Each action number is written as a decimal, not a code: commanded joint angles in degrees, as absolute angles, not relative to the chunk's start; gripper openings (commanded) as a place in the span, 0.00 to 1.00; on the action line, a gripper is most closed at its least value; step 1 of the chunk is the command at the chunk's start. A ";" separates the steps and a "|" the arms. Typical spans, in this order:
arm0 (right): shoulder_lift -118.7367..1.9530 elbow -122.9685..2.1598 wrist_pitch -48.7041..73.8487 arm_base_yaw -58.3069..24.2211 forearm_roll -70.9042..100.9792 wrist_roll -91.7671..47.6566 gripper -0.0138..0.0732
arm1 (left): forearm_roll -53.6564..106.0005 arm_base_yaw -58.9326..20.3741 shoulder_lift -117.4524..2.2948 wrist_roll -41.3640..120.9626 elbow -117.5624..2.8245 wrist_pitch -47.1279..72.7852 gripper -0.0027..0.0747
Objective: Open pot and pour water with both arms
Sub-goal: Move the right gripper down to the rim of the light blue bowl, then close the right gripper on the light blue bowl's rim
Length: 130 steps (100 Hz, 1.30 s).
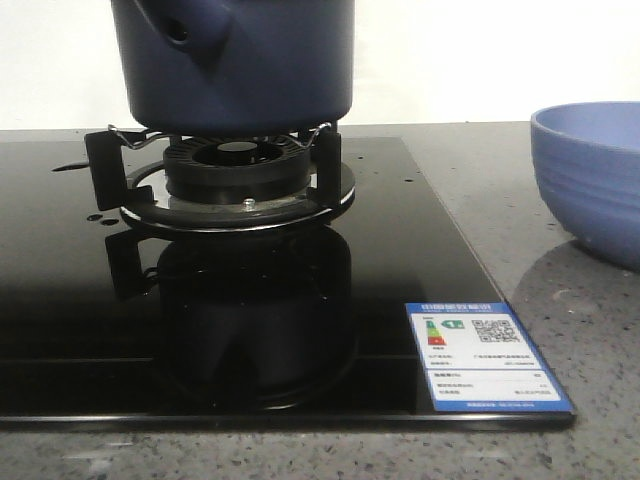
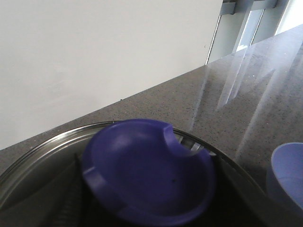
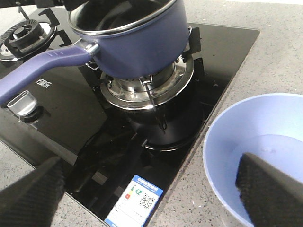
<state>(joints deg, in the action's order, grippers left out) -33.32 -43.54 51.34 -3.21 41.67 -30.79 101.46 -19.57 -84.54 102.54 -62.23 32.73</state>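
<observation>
Navy-blue enamel pot sits lidded on the burner grate, probably heavy and slippery; its long handle looks the best hold. Left end effector seems to hold the lid, fingers hidden. Right end effector hangs spread apart over the bowl.

Lower right of the front view: a blue-bordered energy label with a QR code on the black cooktop; print unreadable.

The pot loses its rim to the front view's top edge; the fingers are blurred.
</observation>
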 commanded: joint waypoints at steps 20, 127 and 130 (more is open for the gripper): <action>-33.41 -45.59 47.21 -3.33 44.18 -31.48 0.93 | 105.77 -15.25 -73.60 101.92 -63.92 34.85 0.39; -57.66 -60.02 59.65 8.44 7.43 2.71 0.93 | 89.49 -7.97 -37.27 81.00 -41.53 15.29 0.39; -58.63 -60.02 59.65 9.68 8.32 2.71 0.93 | 89.49 -7.97 -37.27 81.00 -41.53 15.29 0.39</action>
<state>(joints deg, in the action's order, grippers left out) -56.06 -58.12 60.72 6.35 7.70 2.13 87.16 -8.05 -37.57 81.72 -39.73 16.24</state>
